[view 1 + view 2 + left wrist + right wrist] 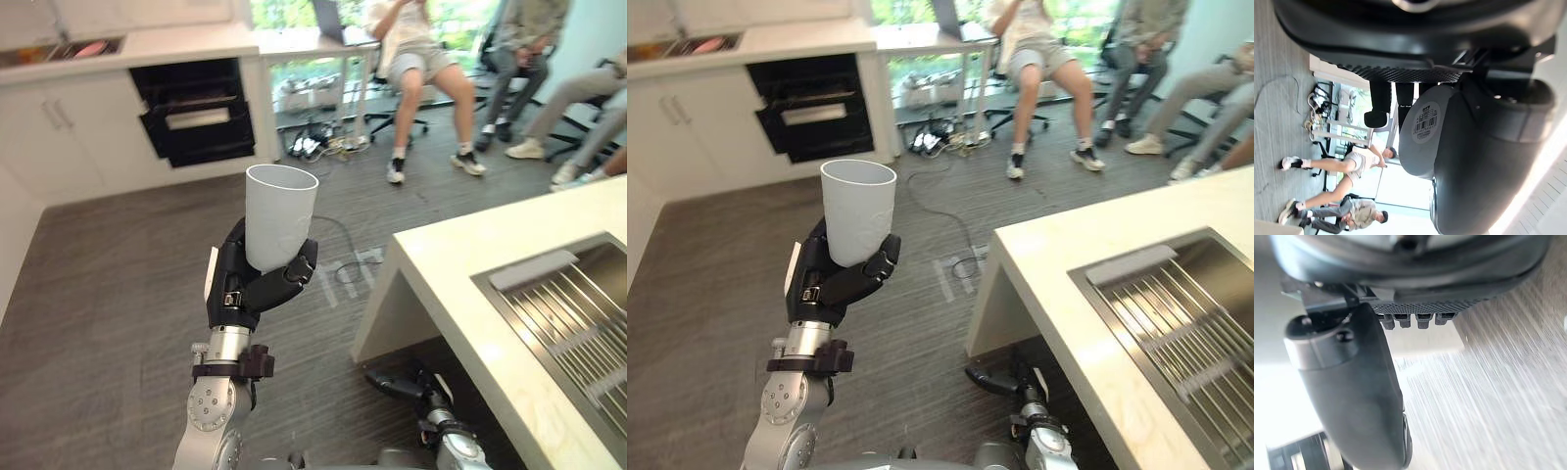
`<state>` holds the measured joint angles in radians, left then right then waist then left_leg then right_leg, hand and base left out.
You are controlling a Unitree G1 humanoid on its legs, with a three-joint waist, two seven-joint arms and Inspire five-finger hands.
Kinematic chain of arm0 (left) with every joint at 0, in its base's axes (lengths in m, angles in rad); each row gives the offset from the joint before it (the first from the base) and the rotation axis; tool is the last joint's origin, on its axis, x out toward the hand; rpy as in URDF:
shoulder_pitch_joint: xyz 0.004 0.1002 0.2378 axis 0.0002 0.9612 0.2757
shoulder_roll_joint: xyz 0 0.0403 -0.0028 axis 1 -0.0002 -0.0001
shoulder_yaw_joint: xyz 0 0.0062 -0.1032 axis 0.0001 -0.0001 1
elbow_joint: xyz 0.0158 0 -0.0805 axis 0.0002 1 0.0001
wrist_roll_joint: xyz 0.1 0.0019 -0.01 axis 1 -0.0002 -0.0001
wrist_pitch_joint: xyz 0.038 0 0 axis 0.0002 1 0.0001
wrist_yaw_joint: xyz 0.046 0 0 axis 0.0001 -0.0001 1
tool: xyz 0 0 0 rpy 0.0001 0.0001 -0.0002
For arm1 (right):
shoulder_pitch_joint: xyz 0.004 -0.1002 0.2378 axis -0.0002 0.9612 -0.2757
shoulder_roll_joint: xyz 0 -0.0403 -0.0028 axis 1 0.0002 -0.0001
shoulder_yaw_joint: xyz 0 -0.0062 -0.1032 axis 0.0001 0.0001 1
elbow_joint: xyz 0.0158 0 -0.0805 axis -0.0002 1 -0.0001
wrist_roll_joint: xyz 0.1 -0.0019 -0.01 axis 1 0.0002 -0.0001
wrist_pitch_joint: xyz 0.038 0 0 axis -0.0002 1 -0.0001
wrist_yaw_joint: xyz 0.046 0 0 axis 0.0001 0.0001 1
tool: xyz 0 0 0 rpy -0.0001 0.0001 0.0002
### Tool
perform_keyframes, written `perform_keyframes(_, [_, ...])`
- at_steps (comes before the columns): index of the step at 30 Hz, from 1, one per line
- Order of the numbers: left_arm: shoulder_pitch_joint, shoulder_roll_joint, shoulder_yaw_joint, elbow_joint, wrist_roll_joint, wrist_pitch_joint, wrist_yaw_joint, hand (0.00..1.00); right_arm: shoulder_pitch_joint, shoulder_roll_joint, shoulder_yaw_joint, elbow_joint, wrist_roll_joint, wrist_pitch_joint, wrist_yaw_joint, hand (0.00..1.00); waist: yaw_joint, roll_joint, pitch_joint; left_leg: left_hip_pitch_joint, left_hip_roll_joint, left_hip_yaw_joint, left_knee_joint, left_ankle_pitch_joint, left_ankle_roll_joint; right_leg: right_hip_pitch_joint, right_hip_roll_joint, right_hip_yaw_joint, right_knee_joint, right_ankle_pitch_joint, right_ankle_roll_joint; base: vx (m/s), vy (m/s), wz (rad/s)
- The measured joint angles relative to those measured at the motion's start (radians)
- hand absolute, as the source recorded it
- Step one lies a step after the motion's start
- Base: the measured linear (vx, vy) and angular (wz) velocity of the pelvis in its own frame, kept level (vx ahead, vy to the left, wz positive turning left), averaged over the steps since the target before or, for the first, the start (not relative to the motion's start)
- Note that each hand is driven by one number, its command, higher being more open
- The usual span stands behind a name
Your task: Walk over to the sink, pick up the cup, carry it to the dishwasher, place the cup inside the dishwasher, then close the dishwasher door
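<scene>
As left hand (257,284) clasps it, cup (278,215) mouth-up

Floor (108,294): grey planks
Cabinets (69,132): white, along the far side
Windows (279,10): bright daylight — greenery outside
People (416,54): seated — far right

Grey floor (118,294) is wide open up to the open dishwasher (196,117); sink counter (460,255) blocks the right side, cables (318,142) and seated people (416,59) crowd the back.

left arm (212,409) silver-grey | left hand (257,286) black | back-of-hand cover (211,275) white
</scene>
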<state>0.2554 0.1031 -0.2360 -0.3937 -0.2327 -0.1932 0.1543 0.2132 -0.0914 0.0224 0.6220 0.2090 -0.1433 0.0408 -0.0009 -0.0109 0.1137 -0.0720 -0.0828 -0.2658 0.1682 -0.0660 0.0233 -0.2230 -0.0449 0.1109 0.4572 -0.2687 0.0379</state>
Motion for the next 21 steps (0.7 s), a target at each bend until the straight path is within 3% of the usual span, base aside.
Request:
perform_keyframes(2, [0.005,-0.002,-0.007,0.006,0.002,0.004,0.002,0.0,0.099,-0.015,0.02,-0.1,-0.015,-0.001,0.005,1.0,-0.013,-0.019,0.008,-0.017,-0.044,-0.051,0.052,-0.037,-0.019,0.021,-0.031,-0.026,-0.035,0.056,0.016,0.14,-0.22,1.3])
perform_keyframes(4, [0.025,-0.027,-0.008,-0.007,0.019,0.005,0.002,0.0,0.198,-0.046,0.039,-0.193,-0.039,0.002,0.018,1.0,-0.016,0.029,0.001,-0.057,0.035,0.027,0.142,-0.079,-0.043,0.066,-0.015,-0.101,-0.061,0.055,-0.013,0.24,-0.229,1.03])
perform_keyframes(5, [0.024,-0.041,-0.008,-0.014,0.022,0.004,0.002,0.0,0.238,-0.062,0.052,-0.234,-0.044,0.001,0.03,1.0,-0.015,0.041,-0.004,-0.088,0.077,0.097,0.202,-0.099,-0.069,0.087,-0.004,-0.135,-0.066,0.051,-0.018,0.21,-0.147,0.71])
perform_keyframes(6, [0.024,-0.048,-0.008,-0.019,0.023,0.004,0.003,0.0,0.249,-0.069,0.06,-0.256,-0.047,0.002,0.034,1.0,-0.012,0.048,-0.005,-0.103,0.091,0.137,0.226,-0.104,-0.074,0.1,0.0,-0.15,-0.074,0.051,-0.019,0.19,-0.125,0.68])
perform_keyframes(8, [0.028,-0.043,-0.01,-0.051,0.024,0.004,0.008,0.0,0.27,-0.082,0.072,-0.345,-0.051,0.003,0.039,1.0,-0.02,0.048,0.004,-0.147,0.131,0.296,0.309,-0.107,-0.069,0.139,-0.003,-0.208,-0.102,0.051,-0.018,0.12,-0.071,0.69])
perform_keyframes(10, [0.028,-0.042,-0.012,-0.078,0.001,-0.001,0.004,0.0,0.188,-0.072,0.022,-0.312,-0.012,-0.04,0.036,1.0,-0.013,0.051,0.002,-0.158,0.207,0.506,0.331,-0.124,-0.001,0.197,-0.003,-0.283,-0.144,0.051,-0.019,0.09,0.008,0.82])
perform_keyframes(11, [0.026,-0.043,-0.013,-0.079,-0.008,-0.006,0.0,0.0,0.143,-0.063,-0.005,-0.265,-0.01,-0.043,0.029,1.0,-0.013,0.054,0.0,-0.153,0.216,0.53,0.309,-0.122,0.002,0.211,-0.003,-0.299,-0.153,0.049,-0.018,0.07,0.071,0.86])
perform_keyframes(12, [0.017,-0.042,-0.014,-0.078,-0.028,-0.009,-0.007,0.0,0.05,-0.042,-0.053,-0.166,-0.051,-0.025,-0.021,1.0,-0.009,0.049,-0.005,-0.137,0.193,0.534,0.258,-0.114,0.007,0.224,-0.014,-0.324,-0.17,0.044,-0.01,0.05,0.112,0.74])
perform_keyframes(13, [-0.001,-0.025,-0.019,-0.068,-0.045,-0.01,-0.009,0.0,-0.019,-0.027,-0.087,-0.1,-0.054,-0.005,-0.075,1.0,0.016,0.033,-0.009,-0.127,0.152,0.526,0.207,-0.084,0.013,0.221,-0.041,-0.331,-0.183,0.039,-0.001,0.04,0.126,0.7])
perform_keyframes(15, [-0.005,-0.018,-0.006,-0.038,-0.062,-0.011,-0.008,0.0,-0.047,-0.029,-0.087,-0.051,-0.055,-0.005,-0.088,1.0,0.032,0.028,-0.012,-0.106,0.101,0.502,0.128,-0.036,0.015,0.239,-0.064,-0.347,-0.226,0.048,0.015,0.04,0.099,0.57])
perform_keyframes(17, [-0.003,-0.019,-0.008,0.007,-0.066,-0.009,-0.007,0.0,-0.059,-0.013,-0.07,0.028,-0.075,0.008,-0.085,1.0,0.043,0.029,-0.013,-0.077,0.067,0.477,0.055,0.001,0.018,0.267,-0.071,-0.371,-0.261,0.064,0.017,0.05,0.039,0.5])
perform_keyframes(21, [0.005,-0.019,-0.012,0.036,-0.066,-0.001,-0.011,0.0,-0.06,0.024,-0.055,0.123,-0.086,0.038,-0.08,1.0,0.042,0.028,-0.013,-0.033,0.045,0.47,-0.04,0.047,0.021,0.276,-0.078,-0.369,-0.272,0.069,0.014,0.01,-0.012,0.09])
